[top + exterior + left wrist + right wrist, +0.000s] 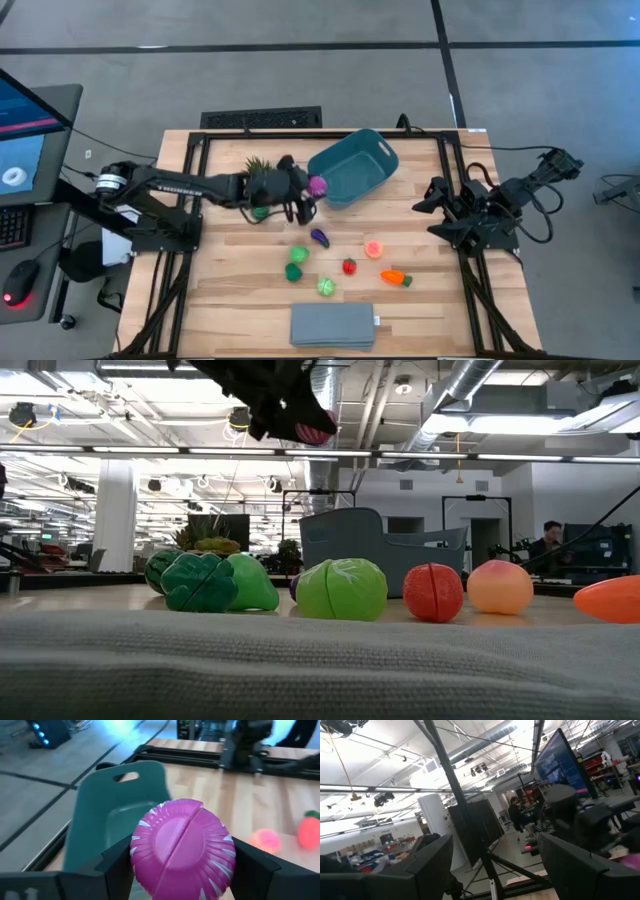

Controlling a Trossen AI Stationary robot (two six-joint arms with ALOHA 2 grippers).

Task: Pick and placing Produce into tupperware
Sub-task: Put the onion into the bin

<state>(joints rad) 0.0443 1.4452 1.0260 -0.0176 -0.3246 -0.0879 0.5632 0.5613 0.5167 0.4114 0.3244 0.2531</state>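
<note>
We see the orange carrot [612, 600] cut off by the low view's edge. The teal bin [385, 550] hides partly behind toys, and the left gripper's fingers [252, 865] run out of frame.

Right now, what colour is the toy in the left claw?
Magenta with white streaks; the left wrist view shows it best.

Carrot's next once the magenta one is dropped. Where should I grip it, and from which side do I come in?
Judging from the high view, the orange carrot lies flat on the table, long axis roughly left to right, green top toward the picture's right. I would come straight down and close across its thicker orange middle, fingers set across the length. The pink peach sits just beyond it, apart, so there looks to be room.
</note>
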